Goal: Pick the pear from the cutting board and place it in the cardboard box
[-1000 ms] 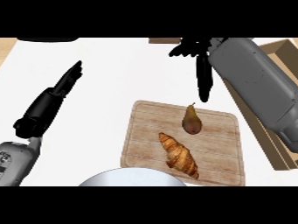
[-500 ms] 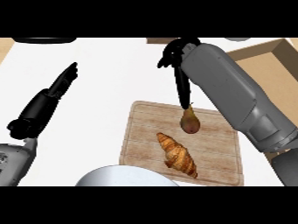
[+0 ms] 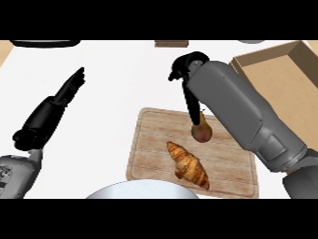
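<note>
From the head view, the pear point(image 3: 201, 131) sits on the cutting board point(image 3: 154, 154), toward the board's upper middle, with a croissant point(image 3: 189, 164) lying just below it at about seven o'clock. The right hand point(image 3: 187, 86) hangs over the board from twelve o'clock, its long dark fingers point(image 3: 192, 106) pointing down and reaching the top of the pear. They look straight rather than wrapped round the fruit, so I'd call the hand released, touching at most and holding nothing. The thick grey forearm runs off toward four o'clock and covers the board's right edge.

The cardboard box point(image 3: 271, 60) stands at two o'clock from the pear, well apart from it, open side up.

The left hand point(image 3: 72, 86) rests at nine o'clock with its fingers stretched out straight toward the far edge, released and idle.

What worries me, as a guess: the fingers come in from above at the narrow top of the pear, and a rounded fruit pressed there could roll or skid away across the board, perhaps toward the croissant. If the thumb doesn't get round the far side, the close may pinch nothing. On the carry, the forearm already sits near the box wall at three o'clock and could bump it.

A pale round bowl point(image 3: 144, 190) shows at six o'clock, just touching the board's lower edge in the view.
</note>
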